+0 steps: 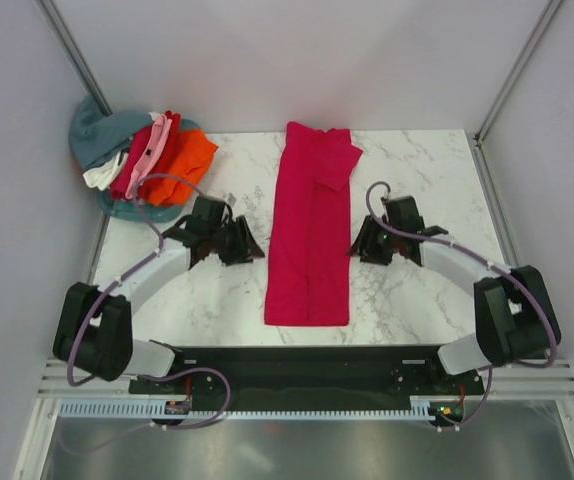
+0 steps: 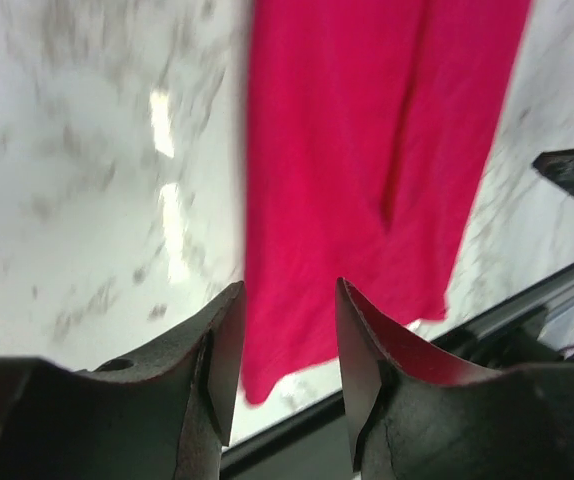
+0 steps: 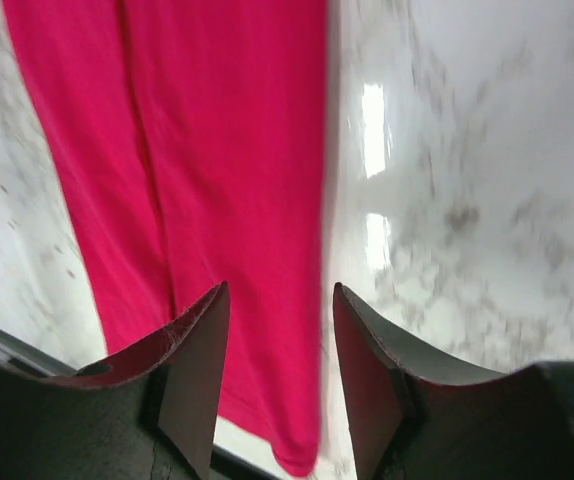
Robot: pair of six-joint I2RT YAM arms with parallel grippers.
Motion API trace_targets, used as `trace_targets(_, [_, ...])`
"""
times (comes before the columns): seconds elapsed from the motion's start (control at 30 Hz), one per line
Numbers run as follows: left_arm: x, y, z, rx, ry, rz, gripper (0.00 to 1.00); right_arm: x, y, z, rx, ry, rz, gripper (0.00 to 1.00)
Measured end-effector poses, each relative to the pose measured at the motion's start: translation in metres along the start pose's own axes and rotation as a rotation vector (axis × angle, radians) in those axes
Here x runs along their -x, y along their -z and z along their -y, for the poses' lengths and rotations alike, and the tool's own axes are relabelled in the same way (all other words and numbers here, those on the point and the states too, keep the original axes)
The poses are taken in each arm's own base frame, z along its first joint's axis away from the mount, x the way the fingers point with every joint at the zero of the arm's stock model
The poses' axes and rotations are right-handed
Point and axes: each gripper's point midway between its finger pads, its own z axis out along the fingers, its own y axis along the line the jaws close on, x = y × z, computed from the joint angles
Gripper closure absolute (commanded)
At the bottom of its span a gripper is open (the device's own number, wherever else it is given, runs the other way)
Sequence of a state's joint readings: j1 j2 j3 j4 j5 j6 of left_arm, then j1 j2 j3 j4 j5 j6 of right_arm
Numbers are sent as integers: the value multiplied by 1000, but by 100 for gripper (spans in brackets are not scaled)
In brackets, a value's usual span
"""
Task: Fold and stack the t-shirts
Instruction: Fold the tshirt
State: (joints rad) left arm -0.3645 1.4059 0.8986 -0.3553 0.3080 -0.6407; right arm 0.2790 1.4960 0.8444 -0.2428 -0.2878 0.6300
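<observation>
- Jaws on left gripper (image 1: 250, 245) and right gripper (image 1: 360, 245) stand parted, empty.
- Crimson t-shirt (image 1: 310, 235) lies between them, a long strip; pinch both near corners evenly, then fold away from you.

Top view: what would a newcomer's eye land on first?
A crimson t-shirt, folded into a long narrow strip, lies down the middle of the marble table. The left gripper and right gripper flank it, both open and empty. A heap of mixed-colour shirts sits at the far left corner.
</observation>
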Motion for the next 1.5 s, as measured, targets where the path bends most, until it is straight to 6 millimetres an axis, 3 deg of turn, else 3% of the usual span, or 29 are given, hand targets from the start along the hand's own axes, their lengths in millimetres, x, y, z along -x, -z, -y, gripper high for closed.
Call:
trace_targets(0.13, [-73,7,-30,39,-14,-106,51,-64,15,13,-27,28,-89,48])
trace_targets(0.23, [-109,16,-34,24,-45,-146,51,-100,25,13,-22,56,-125,49])
trace_targets(0.37, [-140,20,-36,8,-71,-190,51,-137,34,10,-2,80,-165,51])
trace_targets(0.53, [-166,18,-52,36,-59,-244,50,-160,36,15,-18,74,-191,53])
trace_targets(0.7, [-170,16,-55,34,-46,-241,44,-173,31,18,-46,78,-220,61])
trace_targets(0.87, [-163,14,-48,7,-52,-212,42,-180,27,14,-44,93,-227,80])
trace_targets(1.2, [-159,4,-45,7,-37,-213,44,-185,29,16,-34,82,-213,89])
trace_targets(1.4, [-155,-4,-40,-10,-19,-201,54,-184,29,17,-39,75,-211,96])
trace_targets(1.47, [-156,-7,-37,-23,-10,-206,63,-184,29,17,-40,77,-209,99])
trace_targets(1.5, [-156,-9,-37,-28,-10,-206,73,-184,30,18,-42,78,-209,100])
